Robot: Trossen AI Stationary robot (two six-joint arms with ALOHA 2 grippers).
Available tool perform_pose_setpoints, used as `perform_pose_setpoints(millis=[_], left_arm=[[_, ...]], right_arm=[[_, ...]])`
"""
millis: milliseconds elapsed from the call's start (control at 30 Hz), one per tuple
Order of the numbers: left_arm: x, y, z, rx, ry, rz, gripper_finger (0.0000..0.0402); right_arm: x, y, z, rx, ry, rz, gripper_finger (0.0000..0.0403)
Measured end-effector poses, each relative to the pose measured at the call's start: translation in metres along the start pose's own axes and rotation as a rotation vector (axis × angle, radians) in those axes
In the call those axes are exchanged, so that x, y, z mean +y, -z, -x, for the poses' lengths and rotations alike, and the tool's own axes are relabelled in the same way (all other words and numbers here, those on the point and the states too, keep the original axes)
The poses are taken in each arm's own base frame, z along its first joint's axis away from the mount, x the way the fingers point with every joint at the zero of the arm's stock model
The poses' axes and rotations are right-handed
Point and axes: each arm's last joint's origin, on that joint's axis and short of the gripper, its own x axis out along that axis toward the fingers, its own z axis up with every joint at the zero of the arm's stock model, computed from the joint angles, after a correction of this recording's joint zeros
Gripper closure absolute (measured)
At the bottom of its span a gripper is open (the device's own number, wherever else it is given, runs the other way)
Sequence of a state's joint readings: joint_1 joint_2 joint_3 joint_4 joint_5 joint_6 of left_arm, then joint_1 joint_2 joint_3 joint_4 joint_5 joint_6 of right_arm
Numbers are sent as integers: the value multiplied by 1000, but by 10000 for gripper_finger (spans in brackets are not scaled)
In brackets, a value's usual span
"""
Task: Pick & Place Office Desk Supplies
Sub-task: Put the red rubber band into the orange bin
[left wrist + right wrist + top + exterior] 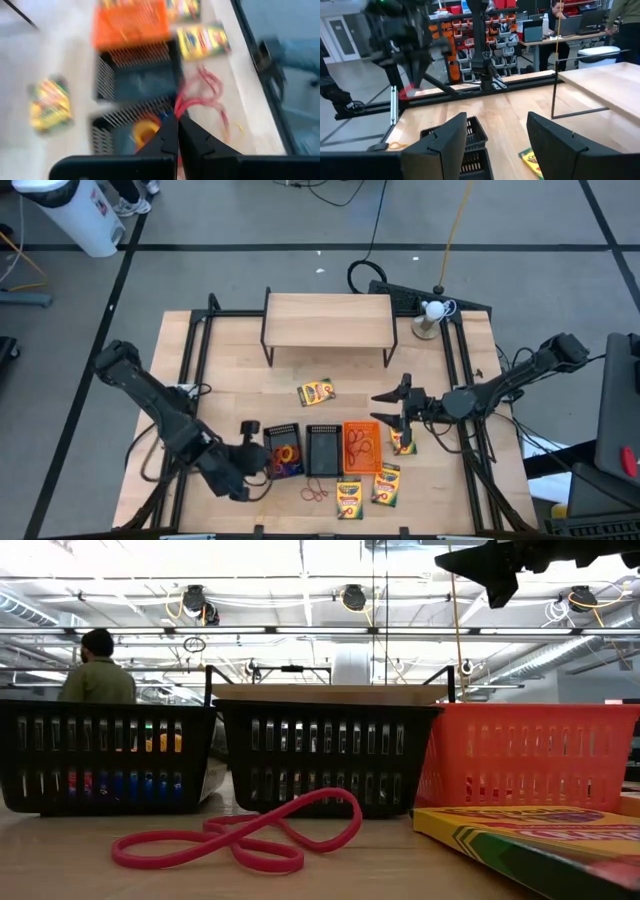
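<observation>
The left end effector [177, 132] is pinched shut on a red band [187, 106]. It hangs high up by the left side of the left black tray [284, 451], so the band looks ready to drop in with the orange band [288, 452] that lies there. That seems to be the plan — each kind of thing goes in its own tray.

The right end effector [495, 137] is open and holds nothing. It waits above the counter [235, 365], close to the orange tray [361, 446] and a crayon box [402, 442] under it, maybe to pick that box next.

The middle black tray [322, 450] sits between the other two, all three side by side in a row. Another red band [316, 492] lies loose in front of the trays. Three more crayon boxes lie about — one [316, 392] near the shelf [328, 319], two [350, 498] by the front edge.

The counter is pale wood with a dark frame. A white ball [433, 309] stands at a far corner. Past the counter is a big workroom with bright ceiling lights, racks of bins and desks. A person [97, 670] is far off there.
</observation>
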State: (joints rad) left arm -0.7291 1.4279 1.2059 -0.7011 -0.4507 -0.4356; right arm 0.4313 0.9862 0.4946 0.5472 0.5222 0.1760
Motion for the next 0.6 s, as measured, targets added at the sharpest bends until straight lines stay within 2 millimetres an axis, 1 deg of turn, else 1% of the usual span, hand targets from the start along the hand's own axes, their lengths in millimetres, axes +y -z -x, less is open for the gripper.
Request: perform_pose_setpoints(millis=[100,233,433,600], left_arm=[[5,-13,8,-91,-91,-43,401],[17,-27,2,-170,-168,-25,401],[39,-43,-25,-212,-207,-22,401],[58,-56,-42,-259,-237,-42,401]], right_arm=[[3,6,-7,2,-1,-19,206],[8,10,-16,-41,-21,-53,206],[17,6,-22,-155,-196,-43,206],[18,6,-23,-173,-212,-15,206]])
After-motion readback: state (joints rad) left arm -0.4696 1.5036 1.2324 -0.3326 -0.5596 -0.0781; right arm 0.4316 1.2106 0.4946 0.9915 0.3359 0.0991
